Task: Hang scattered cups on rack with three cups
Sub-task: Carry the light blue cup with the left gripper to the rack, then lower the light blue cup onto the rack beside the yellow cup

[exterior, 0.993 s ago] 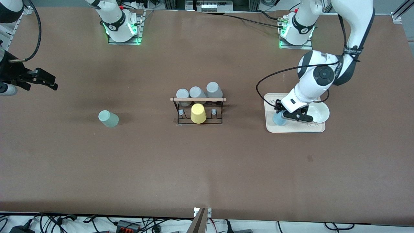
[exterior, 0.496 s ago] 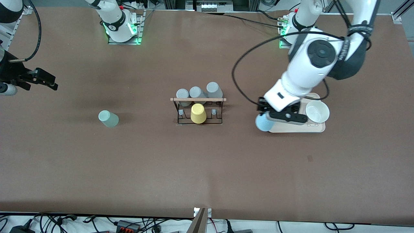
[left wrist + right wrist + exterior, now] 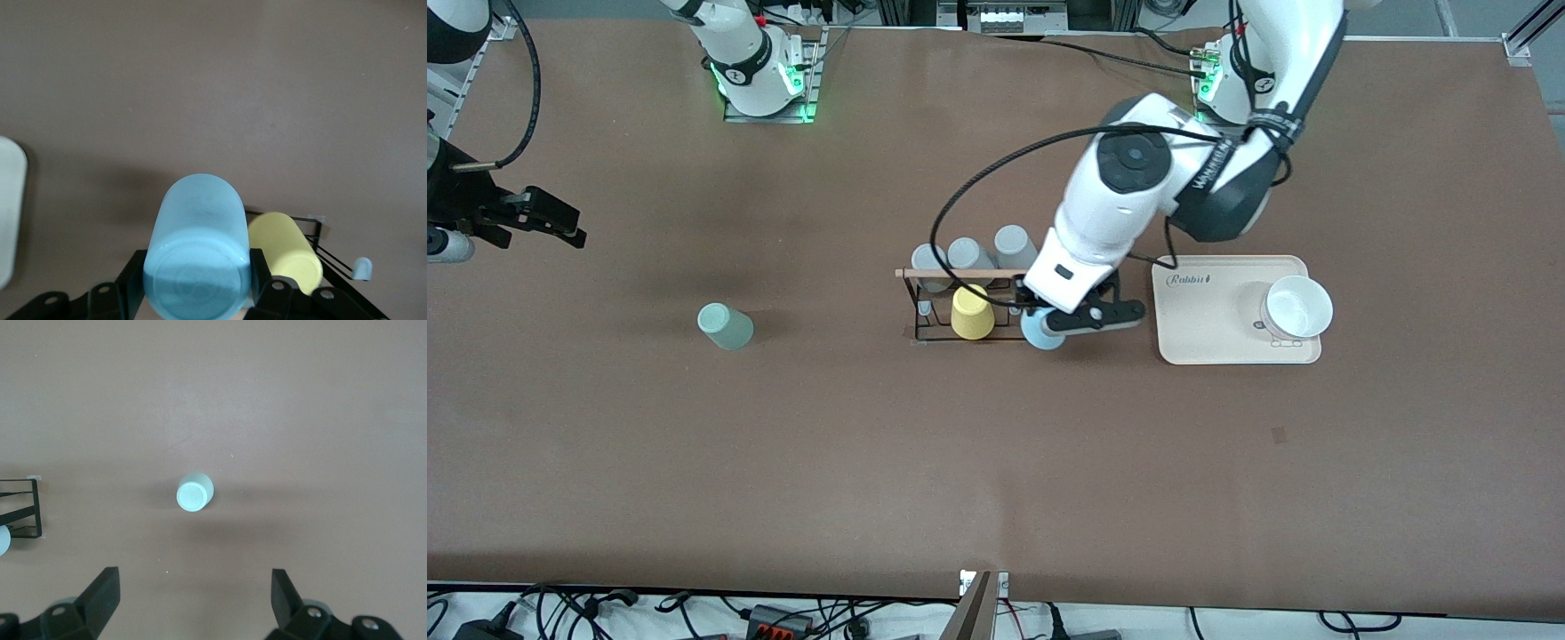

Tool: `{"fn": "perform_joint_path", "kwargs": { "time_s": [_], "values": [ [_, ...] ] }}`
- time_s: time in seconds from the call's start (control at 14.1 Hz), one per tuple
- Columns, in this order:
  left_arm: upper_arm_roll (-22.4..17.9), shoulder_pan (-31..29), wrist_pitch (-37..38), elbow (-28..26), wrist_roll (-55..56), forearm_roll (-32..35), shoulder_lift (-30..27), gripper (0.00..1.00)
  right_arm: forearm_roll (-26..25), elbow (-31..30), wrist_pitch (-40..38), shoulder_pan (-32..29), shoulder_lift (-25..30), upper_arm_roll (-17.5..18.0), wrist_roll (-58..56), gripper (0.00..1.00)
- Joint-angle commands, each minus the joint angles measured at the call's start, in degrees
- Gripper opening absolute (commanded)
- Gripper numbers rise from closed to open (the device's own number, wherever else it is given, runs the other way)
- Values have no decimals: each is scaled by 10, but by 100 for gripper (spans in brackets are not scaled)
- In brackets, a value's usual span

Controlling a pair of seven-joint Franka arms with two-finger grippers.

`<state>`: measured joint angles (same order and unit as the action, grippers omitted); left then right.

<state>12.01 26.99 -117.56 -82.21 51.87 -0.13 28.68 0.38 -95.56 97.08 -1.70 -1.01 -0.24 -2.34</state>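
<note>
The left gripper (image 3: 1064,322) pinches the light blue cup (image 3: 1040,332) between its fingers, up in the air over the rack's (image 3: 972,305) end nearest the cream tray (image 3: 1209,333), just beside the yellow cup (image 3: 971,312) on the rack. Three grey cups (image 3: 969,255) sit at the rack's farther row. The pale mint green cup (image 3: 726,325) rests on the surface, toward the right arm's end. The right gripper (image 3: 193,597) waits there, spread wide, holding nothing.

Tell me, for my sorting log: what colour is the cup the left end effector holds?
Light blue cup, clearest in the left wrist view, gripped by the left end effector.
</note>
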Motion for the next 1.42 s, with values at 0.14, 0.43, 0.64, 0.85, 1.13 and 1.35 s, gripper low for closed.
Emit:
{"fn": "perform_joint_path", "kwargs": {
  "time_s": [0.14,0.43,0.64,0.85,1.13,1.35],
  "values": [
    [-8,32,15,21,56,11,16,30,-5,-2,0,-6,4,6,2,100],
    [-6,38,13,22,58,36,28,30,-7,-2,3,-5,4,6,1,100],
    [-4,39,12,22,54,42,40,30,-7,-1,-3,-5,0,7,-2,100],
    [-3,41,12,22,56,40,50,30,-7,-1,-3,-5,0,7,-1,100],
    [-2,42,-26,21,50,39,64,29,-7,-2,0,-5,-1,6,-2,100],
    [-2,51,-37,21,53,39,77,29,-7,-5,-1,-5,-2,7,-2,100]
  ]
}}
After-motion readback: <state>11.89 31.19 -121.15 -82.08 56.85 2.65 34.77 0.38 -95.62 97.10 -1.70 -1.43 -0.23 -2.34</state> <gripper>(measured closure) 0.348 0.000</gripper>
